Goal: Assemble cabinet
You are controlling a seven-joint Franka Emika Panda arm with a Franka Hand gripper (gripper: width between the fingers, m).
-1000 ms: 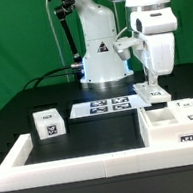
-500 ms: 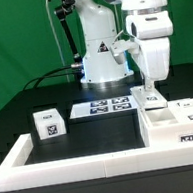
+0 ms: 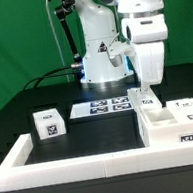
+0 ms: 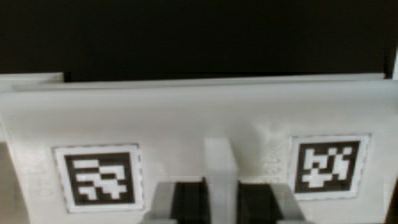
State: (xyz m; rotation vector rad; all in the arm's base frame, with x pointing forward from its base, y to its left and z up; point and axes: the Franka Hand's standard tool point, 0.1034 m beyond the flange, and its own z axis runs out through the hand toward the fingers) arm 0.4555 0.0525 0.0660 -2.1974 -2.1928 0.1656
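Looking down the arm, we find the gripper (image 3: 144, 95) pointed straight down and low over the black table (image 3: 90, 134), its tips right at a small white part (image 3: 152, 100) bearing a tag. In the exterior view we cannot tell whether they touch it. The wrist view shows this white part (image 4: 196, 110) filling the picture, with two black-and-white tags (image 4: 96, 176) side by side and a pale rib between them. The dark fingers (image 4: 187, 205) of the gripper (image 4: 214, 205) stand close together with only a thin strip between, and they appear to be clamped on the rib. The cabinet shell (image 3: 175, 120), with its open square compartments, lies just beside the gripper, nearer the camera and toward the exterior view's right. The marker board (image 3: 99, 108) lies flat next to the gripper on the exterior view's left. A tagged drawer block (image 3: 48, 123) stands well apart beyond it. The border rail (image 3: 74, 161) runs along the near edge.
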